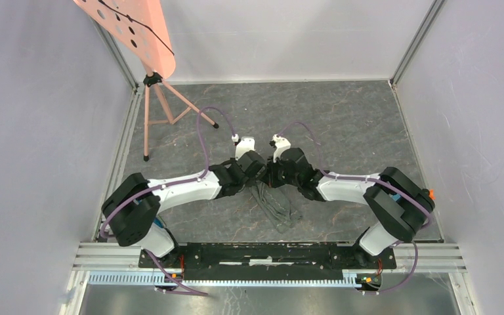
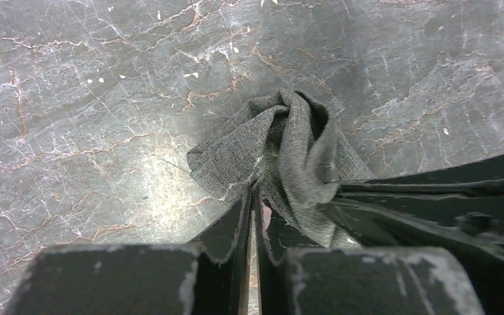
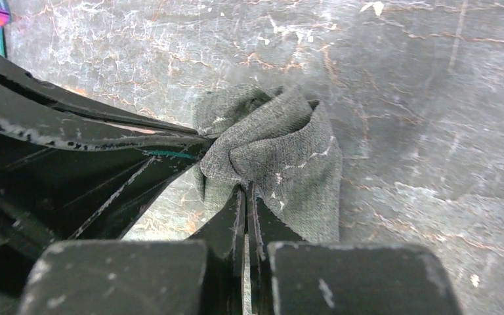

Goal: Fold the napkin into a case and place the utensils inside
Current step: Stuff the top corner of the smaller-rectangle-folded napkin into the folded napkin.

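So the left gripper [image 2: 252,197] and right gripper [image 3: 245,197] were both pinched tight on the napkin [image 1: 279,209]. They met mid-frame in the top view, cloth bunched at their tips and trailing toward the bottom edge.

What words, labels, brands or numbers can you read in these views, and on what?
None: no readable text in any view.
napkin: plain grey weave, no tag showing.
pink perforated board: holes only.
left arm and right arm: no legible marking at this size.
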### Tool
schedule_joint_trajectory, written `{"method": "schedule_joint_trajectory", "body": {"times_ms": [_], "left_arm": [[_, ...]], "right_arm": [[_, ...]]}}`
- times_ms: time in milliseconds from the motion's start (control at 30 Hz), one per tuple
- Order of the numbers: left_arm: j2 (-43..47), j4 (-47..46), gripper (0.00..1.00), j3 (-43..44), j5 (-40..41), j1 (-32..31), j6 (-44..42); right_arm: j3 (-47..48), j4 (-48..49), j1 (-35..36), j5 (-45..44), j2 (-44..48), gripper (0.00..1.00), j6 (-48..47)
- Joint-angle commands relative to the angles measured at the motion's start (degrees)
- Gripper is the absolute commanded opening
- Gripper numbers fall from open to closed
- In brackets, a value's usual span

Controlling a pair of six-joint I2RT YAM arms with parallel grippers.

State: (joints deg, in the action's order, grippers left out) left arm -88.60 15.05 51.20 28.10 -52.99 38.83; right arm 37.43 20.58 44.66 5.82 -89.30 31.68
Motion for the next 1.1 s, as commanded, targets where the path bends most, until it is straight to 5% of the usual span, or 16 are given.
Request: {"method": "schedule_joint_trajectory", "body": {"times_ms": [0,400,833,1067], "left_arm": [[3.57,-7.03,0.10,-3.11,-2.64,1.83,-0.27],[5.46,-12.02,0.07,-8.33,-9.57,5.83,1.80],[6.54,-13.55,0.07,-10.95,-11.91,8.54,1.35],[6.69,-13.75,0.06,-11.13,-12.18,8.66,1.35]], "right_arm": [[5.23,-3.81,2.60,-2.73,-3.05,0.01,-3.00],[12.76,-5.19,5.43,-3.49,-12.22,0.01,-5.82],[6.12,-0.69,0.35,8.63,-2.70,0.38,-4.58],[6.32,4.98,-0.74,12.30,-6.00,0.33,-1.54]]}}
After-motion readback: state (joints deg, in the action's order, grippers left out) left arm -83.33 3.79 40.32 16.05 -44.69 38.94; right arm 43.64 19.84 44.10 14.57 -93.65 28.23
